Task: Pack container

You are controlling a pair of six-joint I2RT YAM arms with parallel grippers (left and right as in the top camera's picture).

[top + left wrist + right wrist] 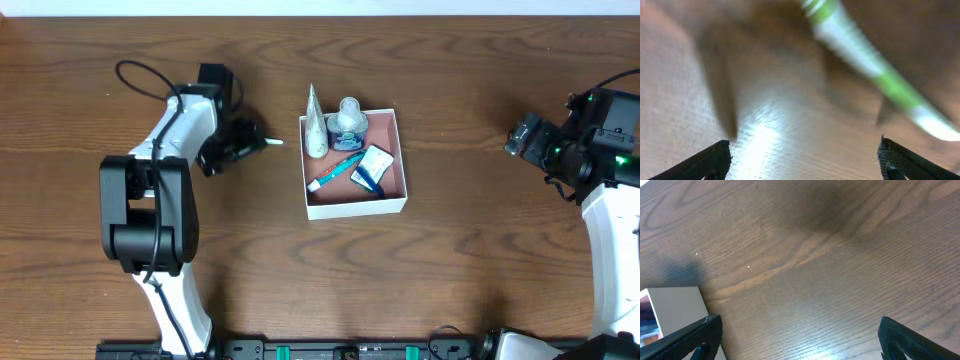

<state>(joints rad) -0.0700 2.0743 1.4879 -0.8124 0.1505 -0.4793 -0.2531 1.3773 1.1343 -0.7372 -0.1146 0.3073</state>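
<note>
The container (pixel 356 208) is set at the middle of the desk (pixel 460 270), between the two arms, so that it can be reached from either side. Several toiletries are seen inside it. A white cone-shaped tube (pixel 315 128) is leaned on the far-left wall and pokes over the rim, and a small pale bottle (pixel 348 122) is stood beside it. A teal stick-like item (pixel 335 172) is laid diagonally, and a small packet (pixel 376 160) is placed toward the right wall. Packing is judged to be well advanced.

One slim green-and-white item (pixel 865 65) is found outside, flat on the desk to the left of the container; its kind cannot be told from the blurred wrist view. The left pincer (pixel 256 143) is held low just beside it, jaws spread wide with nothing between them, which is read as an approach for a pick.

The right pincer (pixel 800 337) is likewise spread wide and empty over bare desk to the right of the container. It is presumably parked there so that the left arm's path is not crossed.
</note>
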